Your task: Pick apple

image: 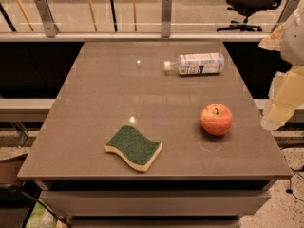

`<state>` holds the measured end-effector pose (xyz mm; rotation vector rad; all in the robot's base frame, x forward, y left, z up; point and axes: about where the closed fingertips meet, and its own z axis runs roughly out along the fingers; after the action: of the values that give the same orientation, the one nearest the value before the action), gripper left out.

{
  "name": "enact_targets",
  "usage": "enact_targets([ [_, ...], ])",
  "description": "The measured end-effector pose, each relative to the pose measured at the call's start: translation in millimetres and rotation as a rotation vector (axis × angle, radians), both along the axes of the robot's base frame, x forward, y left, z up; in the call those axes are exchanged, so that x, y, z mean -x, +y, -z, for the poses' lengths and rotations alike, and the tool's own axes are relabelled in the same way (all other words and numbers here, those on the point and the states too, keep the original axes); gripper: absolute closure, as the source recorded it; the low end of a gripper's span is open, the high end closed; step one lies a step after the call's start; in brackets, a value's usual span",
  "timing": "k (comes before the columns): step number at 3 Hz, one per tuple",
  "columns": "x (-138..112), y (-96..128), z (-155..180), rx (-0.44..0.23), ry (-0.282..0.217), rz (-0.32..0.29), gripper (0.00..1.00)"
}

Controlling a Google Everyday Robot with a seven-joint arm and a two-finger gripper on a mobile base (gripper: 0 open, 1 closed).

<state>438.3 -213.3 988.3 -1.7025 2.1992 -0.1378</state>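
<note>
The apple [216,119] is round and red-orange with a short dark stem, and it stands upright on the right side of the grey table [95,103]. My gripper [281,101] shows as a pale white and yellow shape at the right edge of the view. It is beyond the table's right edge, to the right of the apple and clear of it. Nothing is seen held in it.
A clear plastic water bottle [194,63] lies on its side at the back of the table. A green and yellow sponge [134,147] lies near the front edge, left of the apple. A glass railing [166,13] runs behind the table, with an office chair [249,4] beyond it.
</note>
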Motion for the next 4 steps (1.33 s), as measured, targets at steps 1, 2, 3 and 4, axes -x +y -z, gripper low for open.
enact_targets([
  [1,0,0,0,0.0,0.0,0.0,0.0],
  [2,3,-1,-4,-0.034,-0.015,-0.026,0.0],
  [3,10,-5,-10,-0.109,-0.038,-0.061,0.0],
  [4,14,-17,-11,-0.226,-0.056,-0.1,0.0],
])
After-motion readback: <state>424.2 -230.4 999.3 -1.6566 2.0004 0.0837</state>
